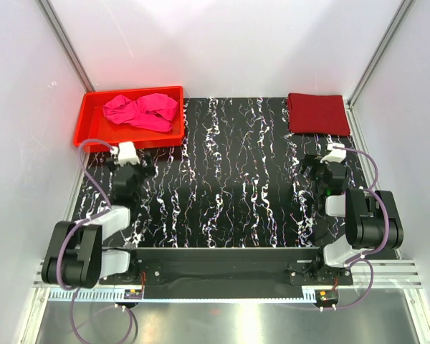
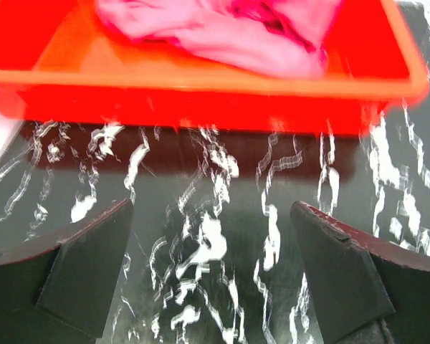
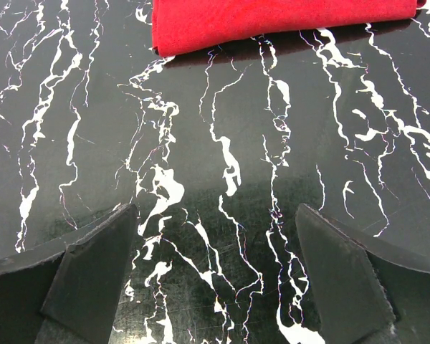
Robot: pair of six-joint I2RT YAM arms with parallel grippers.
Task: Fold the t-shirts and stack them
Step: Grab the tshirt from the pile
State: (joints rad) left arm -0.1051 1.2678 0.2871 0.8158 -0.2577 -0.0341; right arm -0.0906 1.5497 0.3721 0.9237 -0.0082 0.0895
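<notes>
As left gripper [image 2: 211,209] and right gripper [image 3: 216,209] gape empty, tray [image 2: 201,107] seemingly walls pink shirt [image 2: 222,36].

In the left wrist view the red tray [image 2: 201,100] is blurred and runs out past the left and top edges; the pink t-shirt [image 2: 222,36] in it is cut by the top edge, its sleeves and collar lost in the crumple; in the right wrist view the maroon t-shirt [image 3: 272,18], at the table's [image 3: 222,143] far right corner, shows only its near folded edge; the left gripper [image 2: 211,215] and right gripper [image 3: 215,215] lose their finger roots below the bottom edge; from above, both are too small and dark to read.
</notes>
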